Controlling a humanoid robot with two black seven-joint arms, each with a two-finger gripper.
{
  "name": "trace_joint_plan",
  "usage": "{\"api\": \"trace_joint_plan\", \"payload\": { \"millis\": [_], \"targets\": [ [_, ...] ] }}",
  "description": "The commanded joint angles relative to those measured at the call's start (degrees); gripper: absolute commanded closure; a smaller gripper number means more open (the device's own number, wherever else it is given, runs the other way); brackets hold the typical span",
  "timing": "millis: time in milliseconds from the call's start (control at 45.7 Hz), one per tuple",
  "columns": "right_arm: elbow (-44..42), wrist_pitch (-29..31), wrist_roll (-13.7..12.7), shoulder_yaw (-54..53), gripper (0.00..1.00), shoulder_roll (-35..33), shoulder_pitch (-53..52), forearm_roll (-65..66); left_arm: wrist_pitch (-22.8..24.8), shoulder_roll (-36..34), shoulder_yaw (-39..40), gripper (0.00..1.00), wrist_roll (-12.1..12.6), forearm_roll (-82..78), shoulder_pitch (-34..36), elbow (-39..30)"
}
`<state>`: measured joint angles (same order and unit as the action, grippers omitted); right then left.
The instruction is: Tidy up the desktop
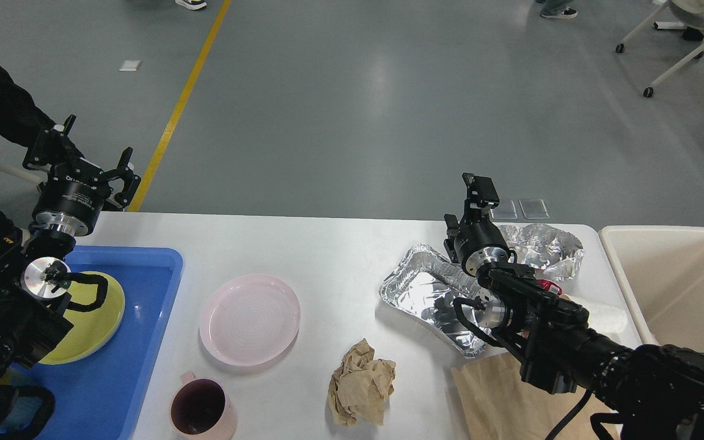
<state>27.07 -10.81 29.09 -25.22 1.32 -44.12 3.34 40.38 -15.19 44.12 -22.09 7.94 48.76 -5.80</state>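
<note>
A large white rectangular counter [340,250] with rounded corners fills the lower frame, its near edge cut off. At left, the left gripper [92,160] hangs released above a blue plastic tray [144,342]. Centre-right, the right gripper [479,190] is end-on, open, partly hiding a crumpled foil container [416,284].

cluttered desktop [340,244]: plate [249,319], mug [199,410]

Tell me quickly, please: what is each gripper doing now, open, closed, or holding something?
Left gripper: open, holding nothing.
Right gripper: open, holding nothing.
</note>
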Motion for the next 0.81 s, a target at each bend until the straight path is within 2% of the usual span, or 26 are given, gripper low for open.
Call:
{"api": "trace_joint_plan", "payload": {
  "millis": [0,525,787],
  "targets": [
    [0.0,0.0,0.0,0.0,0.0,0.0,0.0,0.0,0.1,0.0,0.1,0.04,-0.4,0.0,-0.6,0.0],
    [0.0,0.0,0.0,0.0,0.0,0.0,0.0,0.0,0.1,-0.3,0.1,0.04,-0.4,0.1,-1.6,-0.6],
    [0.0,0.0,0.0,0.0,0.0,0.0,0.0,0.0,-1.2,-1.8,-1.7,0.04,0.4,-0.1,-1.2,-1.4]
  ]
}}
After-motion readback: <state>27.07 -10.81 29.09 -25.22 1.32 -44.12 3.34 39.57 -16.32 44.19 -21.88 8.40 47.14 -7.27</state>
